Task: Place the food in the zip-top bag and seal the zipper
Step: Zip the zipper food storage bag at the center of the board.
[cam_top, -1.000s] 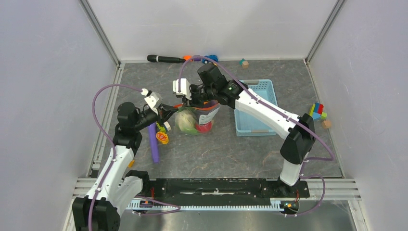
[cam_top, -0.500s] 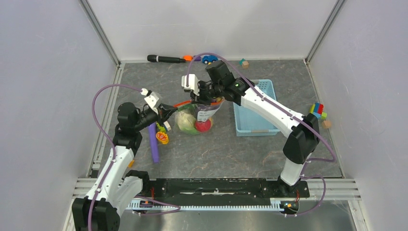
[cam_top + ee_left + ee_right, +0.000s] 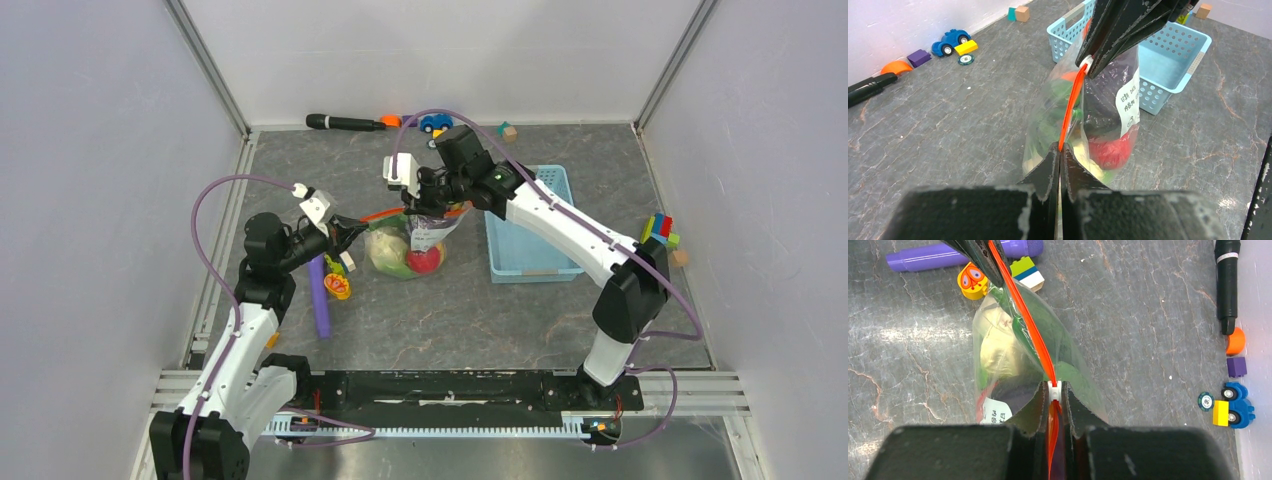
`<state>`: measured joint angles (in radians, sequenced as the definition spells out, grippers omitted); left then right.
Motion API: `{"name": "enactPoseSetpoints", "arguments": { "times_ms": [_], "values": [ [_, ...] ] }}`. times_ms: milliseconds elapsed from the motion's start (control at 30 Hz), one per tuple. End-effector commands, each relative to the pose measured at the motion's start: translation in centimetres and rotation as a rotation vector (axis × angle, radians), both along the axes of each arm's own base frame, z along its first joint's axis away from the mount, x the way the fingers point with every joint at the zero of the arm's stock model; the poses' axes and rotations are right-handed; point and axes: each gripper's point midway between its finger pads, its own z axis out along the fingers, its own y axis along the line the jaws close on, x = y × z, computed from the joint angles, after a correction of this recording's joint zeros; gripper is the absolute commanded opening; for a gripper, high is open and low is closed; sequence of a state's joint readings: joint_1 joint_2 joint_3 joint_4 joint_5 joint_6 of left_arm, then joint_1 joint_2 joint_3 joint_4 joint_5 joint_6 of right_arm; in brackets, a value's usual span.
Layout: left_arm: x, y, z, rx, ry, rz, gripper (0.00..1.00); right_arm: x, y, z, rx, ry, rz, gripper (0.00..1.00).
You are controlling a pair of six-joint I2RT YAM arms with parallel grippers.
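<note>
gripping the zipper (image 3: 1068,115), left tool (image 3: 1059,147) clamped at one end, right tool (image 3: 1053,390) clamped on the white slider

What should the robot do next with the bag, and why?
Probably the right tool should slide the white slider along the zipper, away from the left tool. The food already sits inside the zip-top bag, the left tool pinches one end of the orange strip, and some strip runs on past the slider, so that part may not be sealed yet.
</note>
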<state>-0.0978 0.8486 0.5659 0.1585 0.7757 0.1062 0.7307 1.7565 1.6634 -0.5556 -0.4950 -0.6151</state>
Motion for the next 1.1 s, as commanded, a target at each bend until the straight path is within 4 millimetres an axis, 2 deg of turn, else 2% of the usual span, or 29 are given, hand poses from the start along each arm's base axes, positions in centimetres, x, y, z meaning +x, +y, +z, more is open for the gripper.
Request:
{"name": "enactPoseSetpoints", "arguments": {
  "times_ms": [0,233,467,933,1067],
  "values": [
    [0.5,0.9,0.5,-0.003,-0.016,0.056,0.02,2.8,-3.6,2.7,-0.016,-0.111,-0.142,0.00],
    [0.6,1.0,0.7,-0.006,-0.018,0.070,0.02,3.4,-4.7,2.7,-0.037,-0.124,-0.184,0.00],
    [0.7,1.1,0.9,-0.007,-0.022,0.077,0.02,4.9,-6.7,2.5,-0.098,-0.157,-0.282,0.00],
    [0.9,1.5,1.3,-0.010,-0.031,0.107,0.02,6.5,-9.7,1.3,-0.205,-0.186,-0.405,0.00],
    [0.9,1.5,1.4,-0.015,-0.036,0.108,0.02,6.4,-9.6,1.2,-0.202,-0.178,-0.392,0.00]
  ]
}}
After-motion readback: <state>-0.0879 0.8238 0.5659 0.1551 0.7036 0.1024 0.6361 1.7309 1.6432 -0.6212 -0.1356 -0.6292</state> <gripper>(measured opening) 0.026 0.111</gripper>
